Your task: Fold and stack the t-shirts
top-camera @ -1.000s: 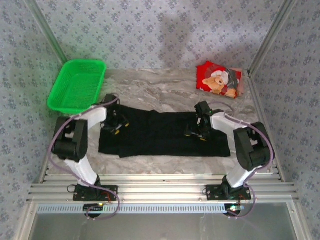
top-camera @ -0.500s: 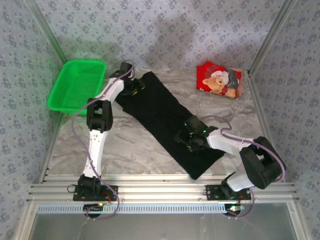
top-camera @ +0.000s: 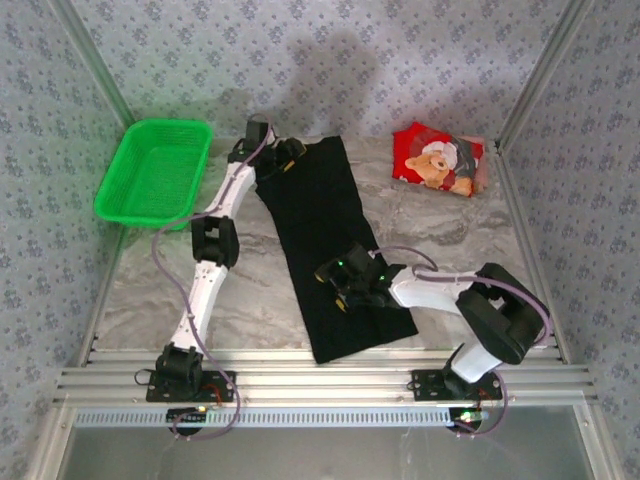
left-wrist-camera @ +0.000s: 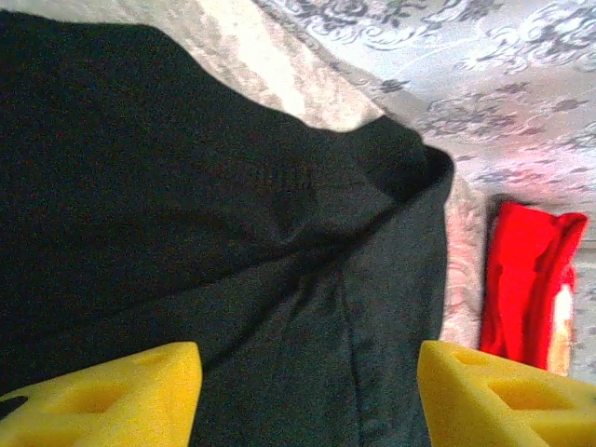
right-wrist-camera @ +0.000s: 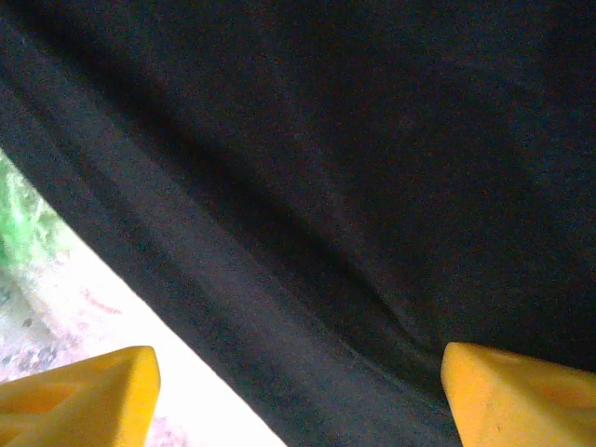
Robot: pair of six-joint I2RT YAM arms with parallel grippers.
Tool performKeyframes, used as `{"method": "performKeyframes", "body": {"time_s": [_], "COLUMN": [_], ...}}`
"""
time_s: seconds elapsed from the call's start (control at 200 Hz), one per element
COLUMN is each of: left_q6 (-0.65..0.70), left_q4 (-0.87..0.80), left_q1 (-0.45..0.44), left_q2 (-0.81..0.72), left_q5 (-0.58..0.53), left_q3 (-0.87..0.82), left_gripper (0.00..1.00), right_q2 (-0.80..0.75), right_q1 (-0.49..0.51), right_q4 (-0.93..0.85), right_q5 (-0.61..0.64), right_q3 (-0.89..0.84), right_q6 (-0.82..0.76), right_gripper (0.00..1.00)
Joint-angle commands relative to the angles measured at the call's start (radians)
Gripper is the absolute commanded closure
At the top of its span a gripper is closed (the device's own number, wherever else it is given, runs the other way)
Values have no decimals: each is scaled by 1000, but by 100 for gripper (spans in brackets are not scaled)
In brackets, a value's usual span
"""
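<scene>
Counted two t-shirts, one green basket (top-camera: pixel 150 175), two pincers. The black shirt (top-camera: pixel 335 250) lay as a long strip down the table (top-camera: pixel 450 230). The left gripper (top-camera: pixel 283 157) sat on its far end and the right gripper (top-camera: pixel 338 287) on its near half, both with fingers spread apart. The red shirt (top-camera: pixel 438 160) lay back-right.

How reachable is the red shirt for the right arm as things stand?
Probably reachable: bare table separates the right gripper from the red shirt, though it rests open on the black shirt.

light: bright, even | shadows: soft on back wall | wrist views: blurred, overexposed patches
</scene>
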Motion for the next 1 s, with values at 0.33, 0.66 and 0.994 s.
{"method": "performKeyframes", "body": {"time_s": [0.33, 0.66, 0.994], "left_q6": [278, 331, -22], "left_q4": [-477, -569, -110], "left_q1": [-1, -256, -422], "left_q2": [-612, -1176, -1377], "left_q5": [-135, -381, -427], "left_q3": [-32, -743, -1588], "left_gripper": [19, 18, 24], "right_q2": [-408, -368, -388], "right_q1": [-246, -536, -467], "right_q4": [-912, -1151, -863], "right_q5": [-66, -130, -350], "right_q3": [421, 480, 195], "right_q6": [-778, -1286, -1245], "right_gripper": [4, 4, 19]}}
